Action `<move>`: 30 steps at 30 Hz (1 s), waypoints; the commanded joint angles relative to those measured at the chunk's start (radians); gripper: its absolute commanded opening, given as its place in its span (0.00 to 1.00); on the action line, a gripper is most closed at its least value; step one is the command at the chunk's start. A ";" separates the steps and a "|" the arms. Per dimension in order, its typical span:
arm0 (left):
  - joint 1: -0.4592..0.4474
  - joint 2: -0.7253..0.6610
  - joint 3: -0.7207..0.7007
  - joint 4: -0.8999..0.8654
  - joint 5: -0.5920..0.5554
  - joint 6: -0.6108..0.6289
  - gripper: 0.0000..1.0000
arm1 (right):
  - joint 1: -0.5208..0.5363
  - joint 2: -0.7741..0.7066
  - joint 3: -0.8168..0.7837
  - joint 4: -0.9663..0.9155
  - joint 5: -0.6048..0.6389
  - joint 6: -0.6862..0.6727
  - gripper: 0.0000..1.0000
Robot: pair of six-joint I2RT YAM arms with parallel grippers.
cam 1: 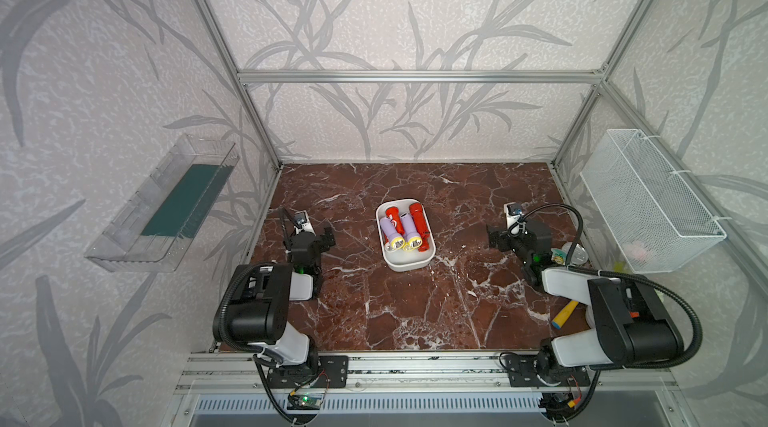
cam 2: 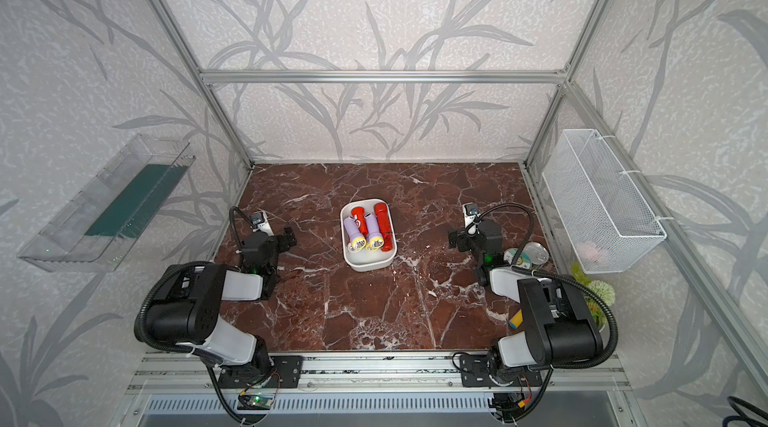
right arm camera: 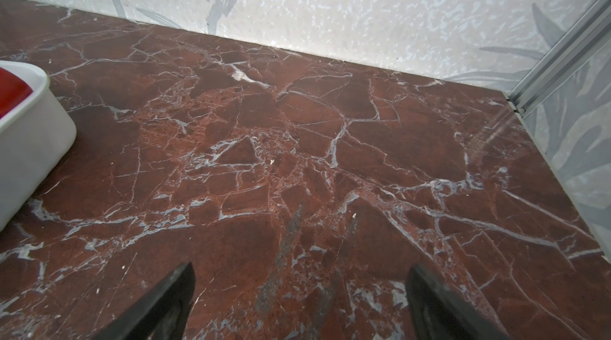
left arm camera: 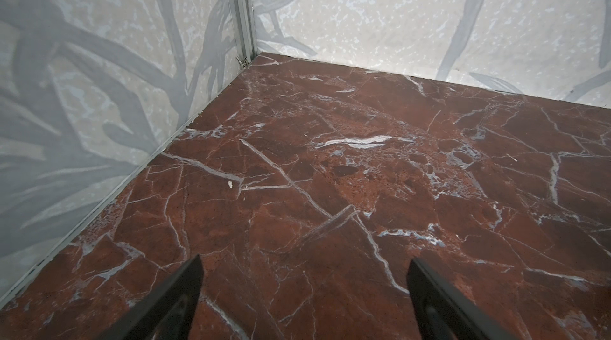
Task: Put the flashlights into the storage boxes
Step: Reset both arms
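A shallow white storage box (cam 1: 409, 266) (cam 2: 370, 265) stands mid-table in both top views. Inside it lie the flashlights: two red ones (cam 1: 417, 223) (cam 1: 394, 216) and two lavender ones (cam 1: 390, 234) (cam 1: 409, 231), their yellowish lenses facing the front. My left gripper (cam 1: 328, 236) (left arm camera: 304, 262) hovers open to the left of the box, over bare marble. On the box's right my right gripper (cam 1: 494, 238) (right arm camera: 301, 269) is open too, with nothing between its fingers. The right wrist view catches the box's wall (right arm camera: 29, 143) and a bit of a red flashlight (right arm camera: 11, 93).
A clear bin with a green bottom (cam 1: 166, 204) hangs on the left wall and a white wire basket (cam 1: 648, 200) on the right wall. A yellow toy shovel (cam 1: 564, 313), a round-lidded jar (cam 2: 532, 254) and a green plant (cam 2: 598, 292) sit beside the right arm.
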 commanded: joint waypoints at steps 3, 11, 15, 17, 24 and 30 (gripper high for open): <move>0.003 0.003 0.016 0.005 -0.001 0.011 0.98 | -0.002 0.096 -0.048 0.215 0.048 0.017 0.99; 0.004 0.003 0.016 0.005 -0.002 0.011 0.98 | -0.002 0.069 -0.026 0.131 0.039 0.008 0.99; 0.003 0.003 0.017 0.005 -0.002 0.012 0.98 | -0.002 0.069 -0.026 0.129 0.038 0.008 0.99; 0.002 0.003 0.016 0.005 -0.002 0.011 0.98 | -0.002 0.071 -0.024 0.128 0.043 0.014 0.99; 0.002 0.003 0.016 0.005 -0.002 0.012 0.99 | -0.004 0.071 -0.022 0.125 0.046 0.018 0.99; 0.002 0.003 0.017 0.006 -0.001 0.011 0.98 | -0.008 0.072 -0.020 0.122 0.037 0.020 0.99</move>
